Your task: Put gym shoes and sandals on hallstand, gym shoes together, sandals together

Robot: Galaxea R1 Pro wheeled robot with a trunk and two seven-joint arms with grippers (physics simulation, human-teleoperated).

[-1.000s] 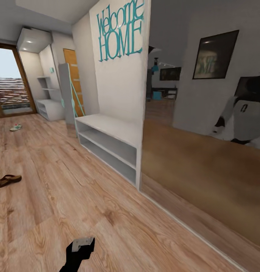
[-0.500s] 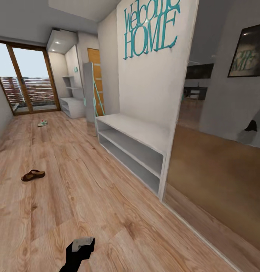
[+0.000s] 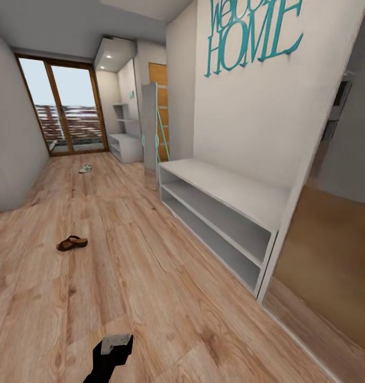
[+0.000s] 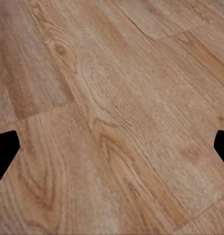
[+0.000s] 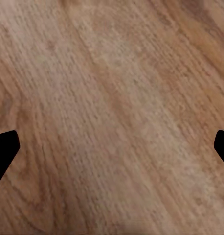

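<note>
1. Sandal [image 3: 71, 243] lay on corridor floor [image 3: 150, 276] in head view, ahead-left of left arm, long axis crosswise; gym shoe [image 3: 85, 168] far off; hallstand [image 3: 225, 191] to the right.
2. Left wrist view: left gripper [image 4: 112, 147] apart, nothing between, bare floor.
3. Right wrist view: right gripper [image 5: 112, 147] apart too. Left arm looked nearer.

A matte black arm segment [image 3: 109, 361], angular in outline and capped by a pale grey rectangular plate with small dark marks, is seen above the corridor floor [image 3: 150, 276], and black wedge-shaped fingertips [image 4: 3, 154] are seen against its planks.
</note>
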